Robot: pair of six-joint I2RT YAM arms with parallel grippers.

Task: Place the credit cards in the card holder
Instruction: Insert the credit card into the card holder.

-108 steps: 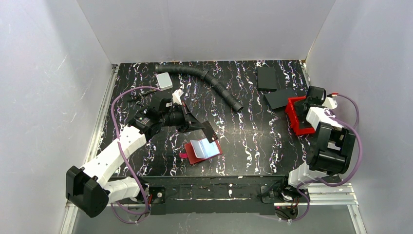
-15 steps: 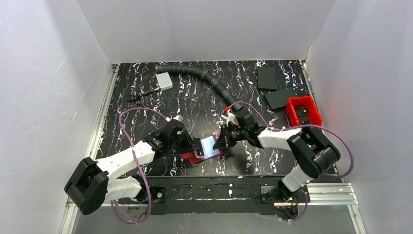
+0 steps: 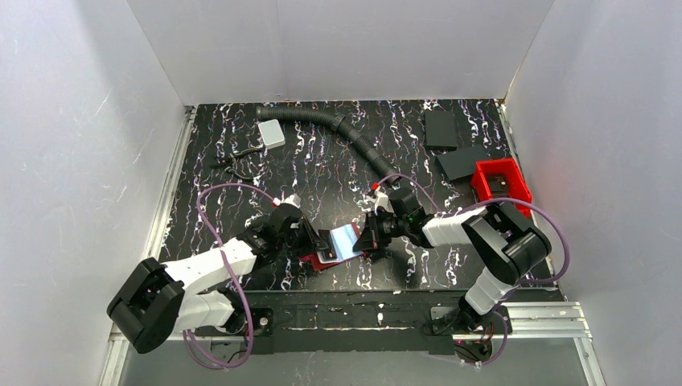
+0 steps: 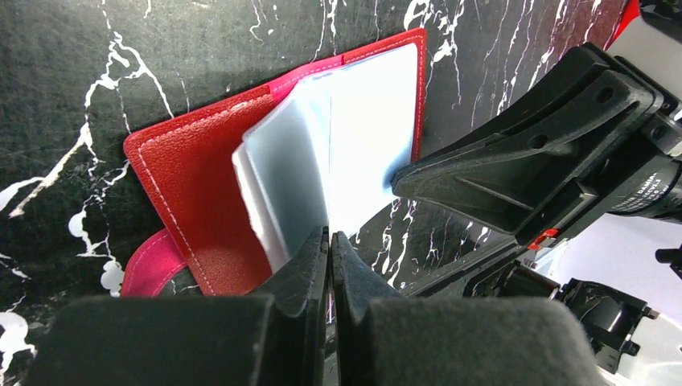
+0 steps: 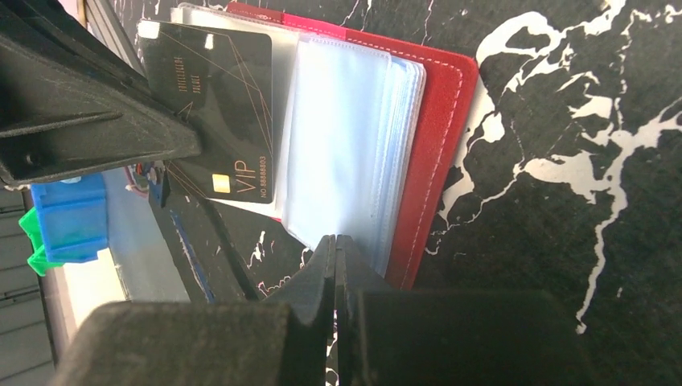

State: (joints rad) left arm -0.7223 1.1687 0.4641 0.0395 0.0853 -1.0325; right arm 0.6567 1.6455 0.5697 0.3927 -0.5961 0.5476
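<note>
**Top view.** Shows the holder (image 3: 338,244) lying open on the counter (image 3: 322,169), in the lower middle of the frame, between the tips of the two arms. Left jaws at its left edge, right jaws at its right edge. Farther back and well apart from it:
- black hose (image 3: 346,133) curving across the upper middle;
- pale box (image 3: 272,133) beside the hose's left end;
- two black slabs (image 3: 442,127) at upper right;
- red bin (image 3: 500,183) just right of the nearer slab (image 3: 461,162).

**Left wrist view.** Shows the red cover (image 4: 193,193) flat on the counter, from left to centre of frame. Pink tab (image 4: 153,269) at lower left, clear sleeves (image 4: 354,137) fanned over the cover's right half. Left jaws pressed together at bottom centre, tips at the sleeves' lower edge; cannot tell whether a sleeve is nipped between them. Right jaws side-on at the right of frame, tip touching the sleeves' right edge.

**Right wrist view.** Shows the holder (image 5: 438,145) from the opposite side:
- red cover at right;
- sleeves (image 5: 346,137) at centre;
- black card (image 5: 233,104), with chip and "VIP" lettering, in front of a sleeve at upper left.

Right jaws pressed together at bottom centre, tips against the sleeves' near edge; grip on a sleeve not discernible. Left jaws across the left of frame, tip lying over the card's left edge.
</note>
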